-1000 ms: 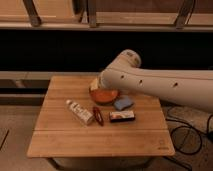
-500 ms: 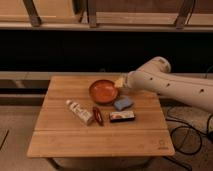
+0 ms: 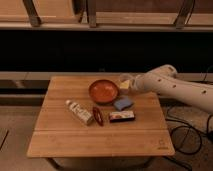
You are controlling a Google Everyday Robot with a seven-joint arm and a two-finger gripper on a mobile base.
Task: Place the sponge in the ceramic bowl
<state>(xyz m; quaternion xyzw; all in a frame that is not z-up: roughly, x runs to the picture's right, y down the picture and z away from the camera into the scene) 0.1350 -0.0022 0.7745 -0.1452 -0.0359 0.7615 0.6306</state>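
The orange-red ceramic bowl [image 3: 103,91] sits at the back middle of the wooden table [image 3: 60,140]. The light-blue sponge [image 3: 123,104] lies flat on the table just right of and in front of the bowl, touching nothing. My white arm reaches in from the right, and the gripper [image 3: 127,85] at its end hovers beside the bowl's right rim, above and behind the sponge. The sponge is not in the gripper.
A flat dark box with a pale stripe [image 3: 122,116] lies in front of the sponge. A white tube [image 3: 80,112] and a small red item [image 3: 98,115] lie left of it. Cables [image 3: 187,135] trail on the floor at right.
The arm has drawn back to the right, off the bowl, which now shows fully. The items on the table have not moved.
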